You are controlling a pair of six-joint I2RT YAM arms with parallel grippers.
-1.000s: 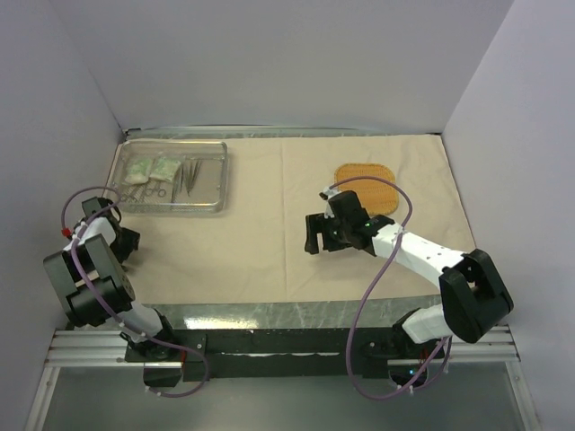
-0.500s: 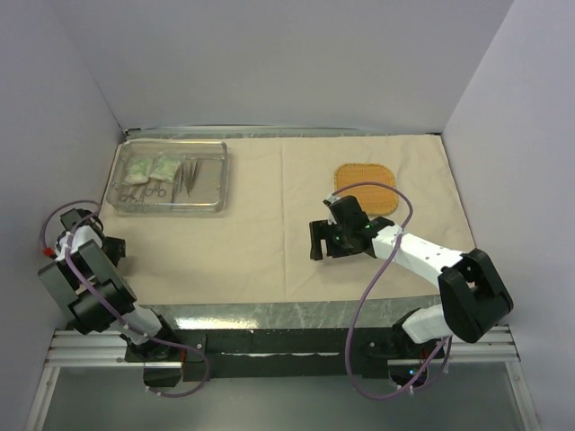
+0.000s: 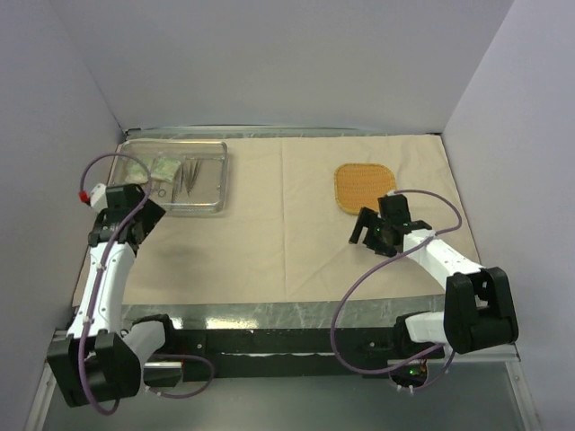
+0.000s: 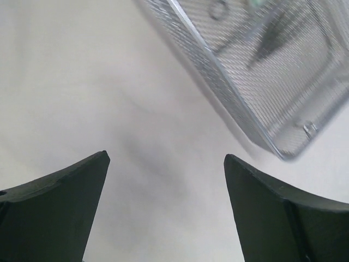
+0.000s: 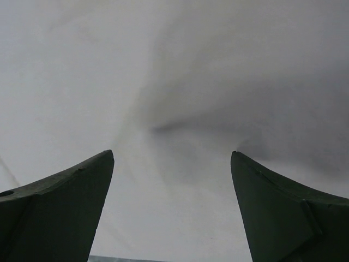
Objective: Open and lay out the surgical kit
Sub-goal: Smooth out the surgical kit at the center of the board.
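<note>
The surgical kit's beige wrapping cloth (image 3: pixel 269 224) lies spread flat over the table. Its steel wire-mesh tray (image 3: pixel 216 180) stands at the far left and holds green-white packets (image 3: pixel 164 166), tweezers (image 3: pixel 191 175) and ring-handled forceps (image 3: pixel 157 189). My left gripper (image 3: pixel 141 218) hovers open just in front of the tray's near left corner. In the left wrist view the left gripper (image 4: pixel 166 164) has only cloth between its fingers, and the tray (image 4: pixel 283 76) fills the upper right. My right gripper (image 3: pixel 361 231) hangs open over bare cloth (image 5: pixel 174 82), in front of the orange pad.
An orange woven pad (image 3: pixel 364 187) lies on the cloth at right of centre. Grey walls close the table in on the left, back and right. A steel strip (image 3: pixel 287 314) runs along the near edge of the cloth.
My left arm has swung from the near left edge up toward the tray. The right arm has drawn back to the right. Both grippers have opened a little wider.
</note>
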